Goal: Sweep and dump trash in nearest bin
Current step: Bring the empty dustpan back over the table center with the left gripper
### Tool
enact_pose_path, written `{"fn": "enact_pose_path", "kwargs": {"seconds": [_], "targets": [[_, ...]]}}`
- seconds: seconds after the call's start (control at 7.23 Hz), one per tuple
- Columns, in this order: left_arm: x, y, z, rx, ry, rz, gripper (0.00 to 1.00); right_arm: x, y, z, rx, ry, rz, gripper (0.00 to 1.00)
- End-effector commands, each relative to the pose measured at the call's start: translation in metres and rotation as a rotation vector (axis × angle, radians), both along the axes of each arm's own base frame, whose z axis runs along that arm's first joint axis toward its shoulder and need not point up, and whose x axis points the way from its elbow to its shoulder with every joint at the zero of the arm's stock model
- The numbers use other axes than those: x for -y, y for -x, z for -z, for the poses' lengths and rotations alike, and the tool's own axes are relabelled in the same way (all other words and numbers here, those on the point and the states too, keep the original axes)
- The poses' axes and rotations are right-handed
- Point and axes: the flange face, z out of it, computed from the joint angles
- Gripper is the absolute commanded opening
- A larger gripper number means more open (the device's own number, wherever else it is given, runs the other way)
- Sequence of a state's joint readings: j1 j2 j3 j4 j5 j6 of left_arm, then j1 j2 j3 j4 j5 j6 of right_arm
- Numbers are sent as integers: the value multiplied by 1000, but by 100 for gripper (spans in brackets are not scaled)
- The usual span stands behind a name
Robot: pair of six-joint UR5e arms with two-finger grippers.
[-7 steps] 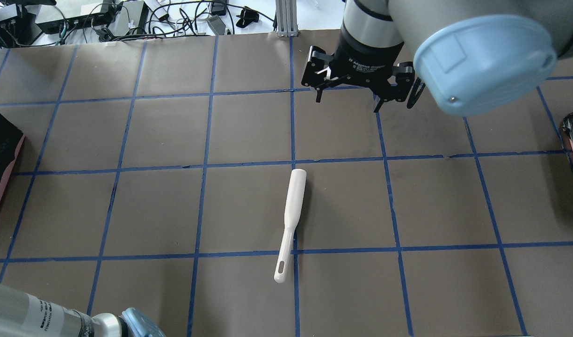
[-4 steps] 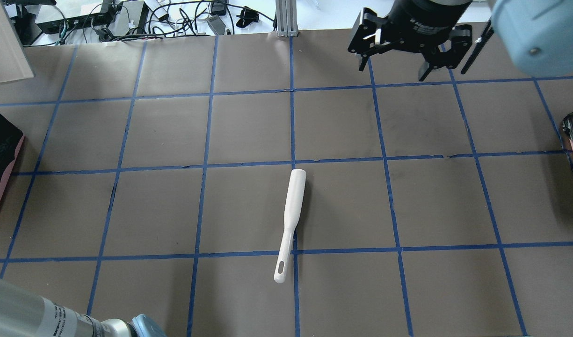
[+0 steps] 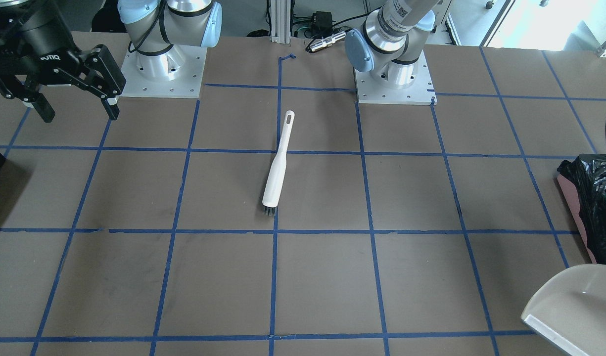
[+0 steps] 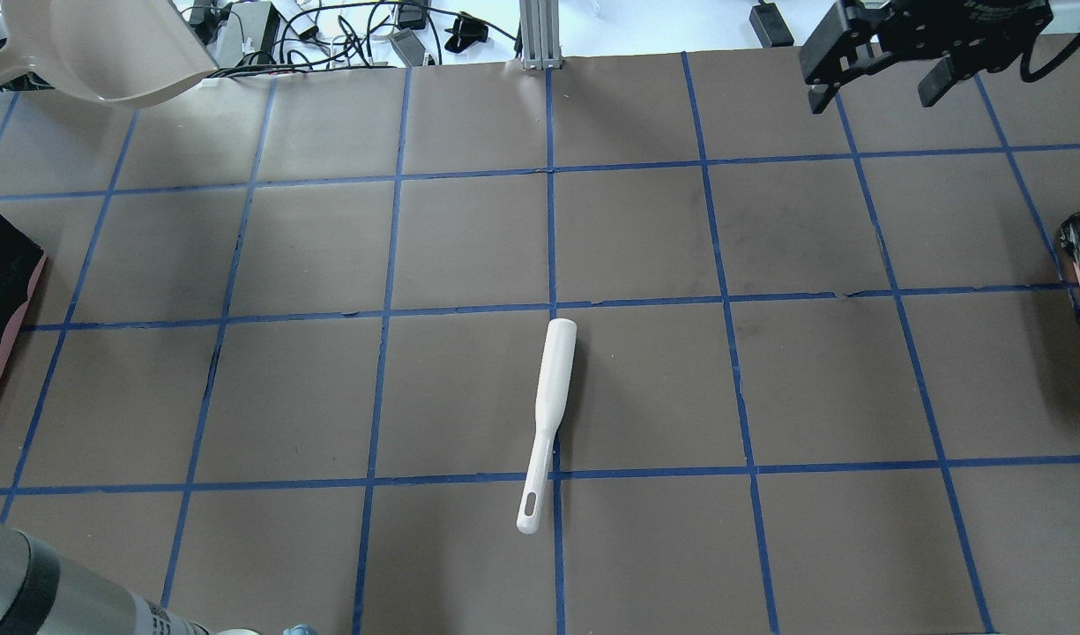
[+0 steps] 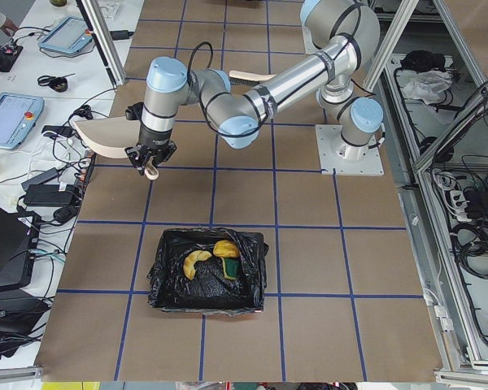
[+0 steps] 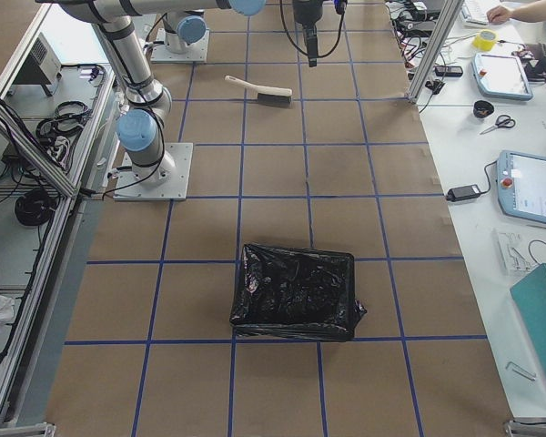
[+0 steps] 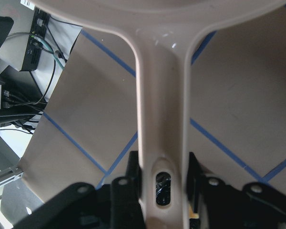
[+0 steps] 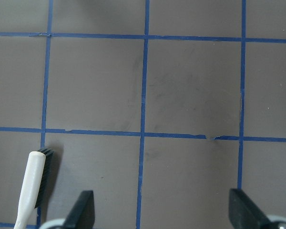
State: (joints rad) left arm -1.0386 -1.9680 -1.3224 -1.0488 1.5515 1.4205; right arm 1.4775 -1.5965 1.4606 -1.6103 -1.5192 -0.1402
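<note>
clasping the dustpan (image 4: 108, 48), the left gripper (image 7: 163, 179) hangs at ten o'clock from the brush (image 4: 553, 388); right gripper (image 4: 873, 93), fingers splayed and empty, at two.

Two bins (image 5: 203, 302) (image 6: 296, 287), one brush (image 4: 546, 425), one dustpan (image 3: 575, 306)

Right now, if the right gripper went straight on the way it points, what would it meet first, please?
Most likely the bare table: the right gripper points down at it, jaws open, with nothing between them. The brush lies to one side, seemingly outside that line.
</note>
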Motion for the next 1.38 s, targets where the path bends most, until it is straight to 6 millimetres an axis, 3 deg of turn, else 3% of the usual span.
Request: {"fn": "enact_pose_path", "kwargs": {"seconds": [0.0,0.14,0.41,0.69,0.97,1.24], "targets": [[-2,86,14,-177,-106,-269,0,-1,1,-2,1,3,-9,100],[0,144,17,-218,-154,-393,0,-1,1,1,2,-1,-9,100],[2,269,31,-116,-179,-557,0,-1,2,4,2,-7,-7,100],[-10,354,45,-190,-234,-631,0,4,2,7,4,-2,-14,100],[-29,454,75,-256,-318,-722,0,4,4,10,4,-9,-4,100],[-43,511,108,-245,-380,-690,0,0,3,10,1,-20,-4,100]]}}
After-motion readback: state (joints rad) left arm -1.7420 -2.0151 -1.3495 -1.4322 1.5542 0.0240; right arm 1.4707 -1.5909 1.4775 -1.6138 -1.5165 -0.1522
